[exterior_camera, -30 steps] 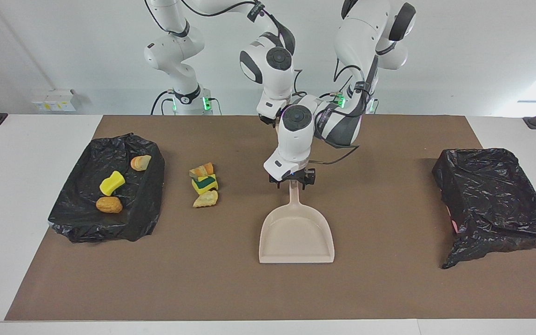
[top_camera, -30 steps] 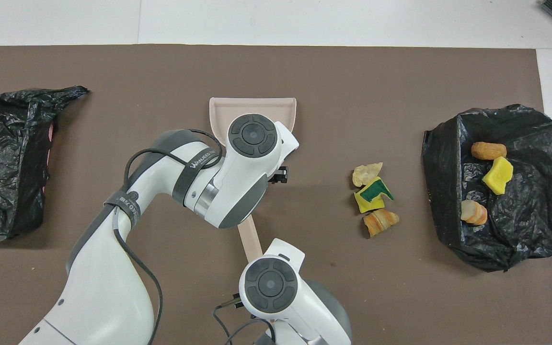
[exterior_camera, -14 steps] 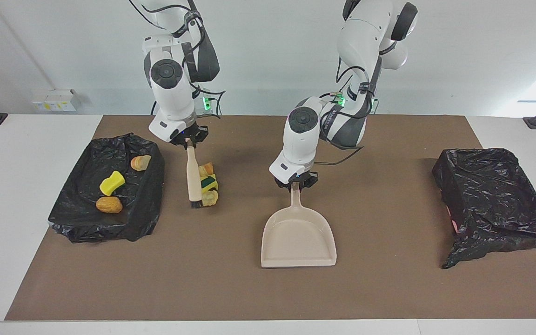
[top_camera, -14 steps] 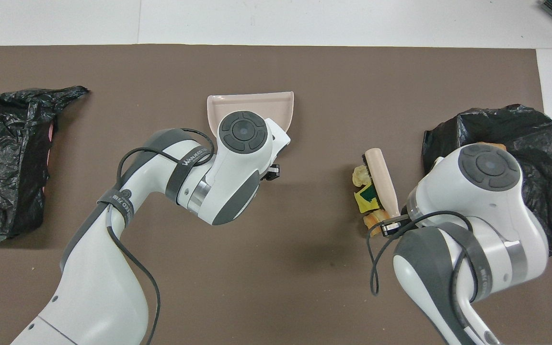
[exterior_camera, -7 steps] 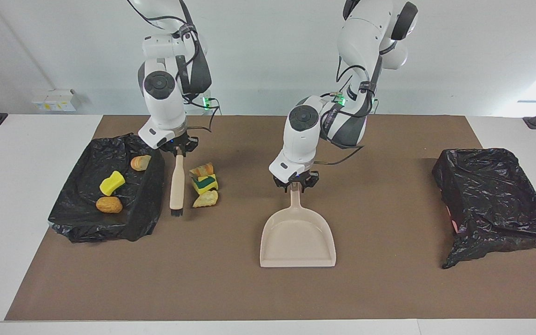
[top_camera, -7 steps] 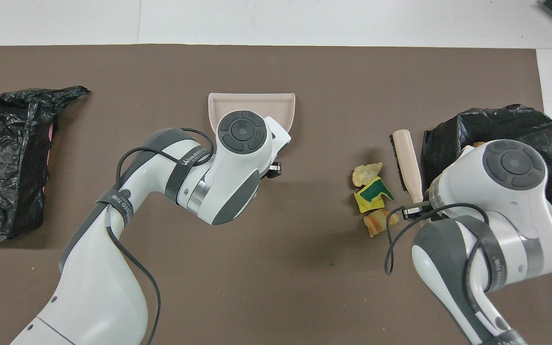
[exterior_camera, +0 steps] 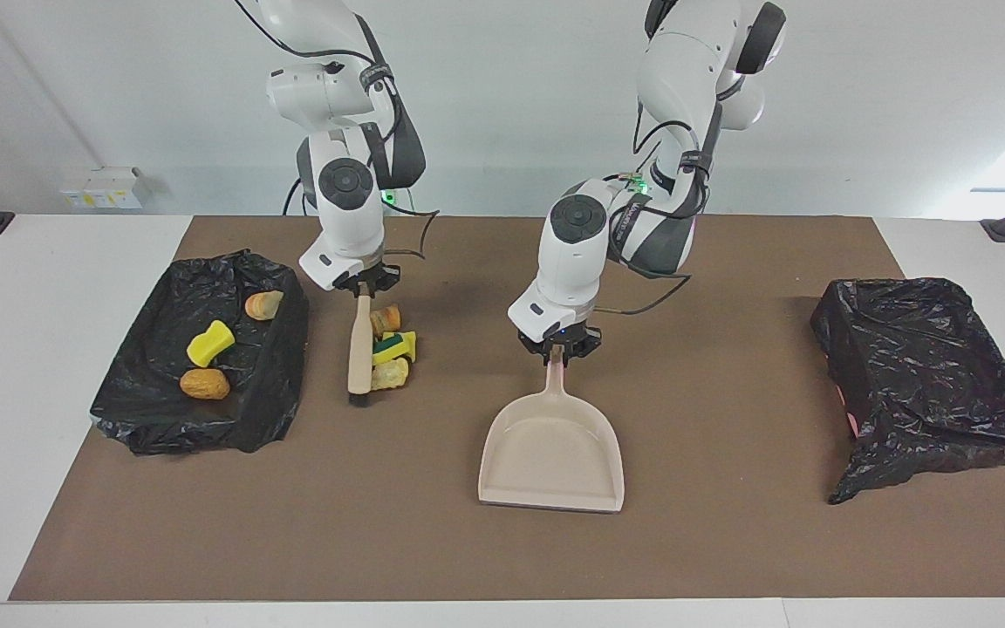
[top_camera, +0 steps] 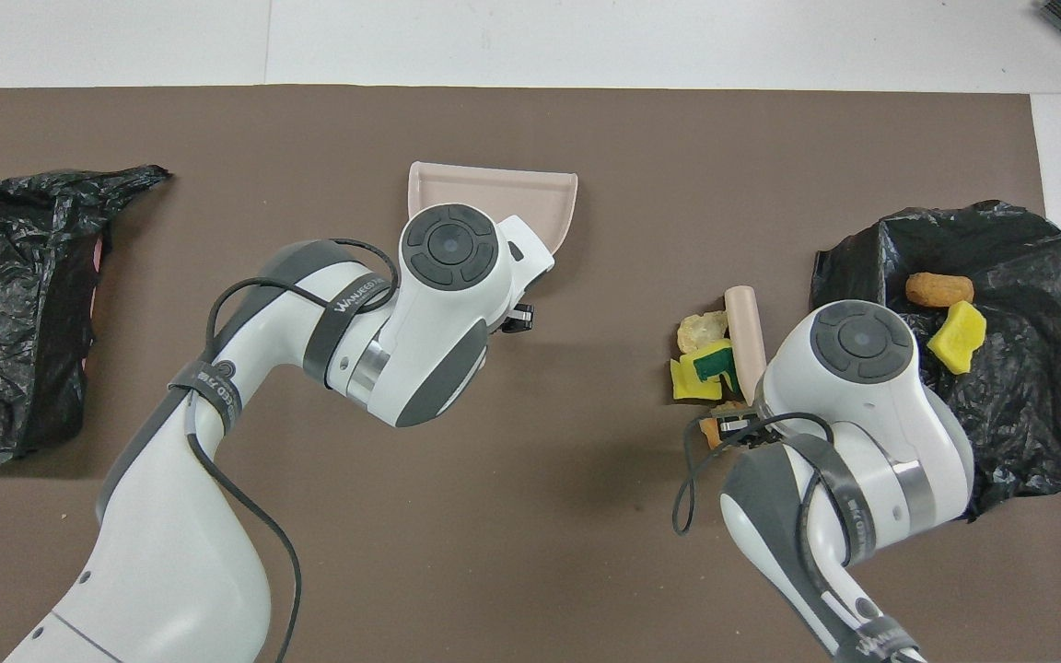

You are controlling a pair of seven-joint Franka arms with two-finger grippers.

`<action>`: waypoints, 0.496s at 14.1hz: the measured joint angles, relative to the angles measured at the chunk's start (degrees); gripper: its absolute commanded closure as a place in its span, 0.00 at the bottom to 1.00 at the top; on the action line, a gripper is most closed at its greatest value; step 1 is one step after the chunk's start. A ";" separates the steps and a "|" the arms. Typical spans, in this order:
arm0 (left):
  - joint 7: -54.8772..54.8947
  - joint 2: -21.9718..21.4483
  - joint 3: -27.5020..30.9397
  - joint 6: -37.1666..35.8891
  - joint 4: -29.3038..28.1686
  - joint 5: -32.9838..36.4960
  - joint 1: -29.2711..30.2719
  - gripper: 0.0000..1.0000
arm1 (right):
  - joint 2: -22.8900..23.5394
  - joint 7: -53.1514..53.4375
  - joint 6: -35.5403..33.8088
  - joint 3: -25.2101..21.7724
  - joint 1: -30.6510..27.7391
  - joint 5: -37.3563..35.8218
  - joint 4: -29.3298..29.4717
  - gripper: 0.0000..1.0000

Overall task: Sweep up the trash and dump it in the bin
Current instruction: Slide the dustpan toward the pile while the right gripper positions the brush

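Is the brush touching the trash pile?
Touching: the facing view shows the brush pressed against the trash pile, no mat between them.

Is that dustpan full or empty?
Empty. The dustpan shows only a bare beige floor; three loose trash pieces lie on the mat beside the brush.

A brown mat (exterior_camera: 433, 541) covers the white worktop (exterior_camera: 49, 349). The dustpan (exterior_camera: 552, 458) is pale beige, and so is the brush (exterior_camera: 359, 353), with dark bristles at its tip. Both bins (exterior_camera: 206, 349) (exterior_camera: 930, 375) are lined in glossy black plastic. The loose trash (exterior_camera: 393, 349) is yellow, green, orange and pale tan. The arms are white and grey.
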 measured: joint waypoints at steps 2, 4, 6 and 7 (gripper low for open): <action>10.90 -1.57 0.11 -2.50 0.04 0.02 2.07 1.00 | 0.06 0.00 0.30 0.02 0.68 3.75 0.17 1.00; 21.95 -3.14 0.24 -7.41 0.04 1.01 3.20 1.00 | 0.32 0.70 0.34 0.04 2.16 5.62 1.38 1.00; 33.28 -4.41 0.50 -12.31 0.01 3.36 3.25 1.00 | 0.33 3.25 0.23 -0.02 2.46 5.75 3.39 1.00; 39.59 -4.81 0.53 -14.47 0.00 3.87 3.25 1.00 | 0.02 3.57 -0.49 -0.23 2.07 5.68 4.41 1.00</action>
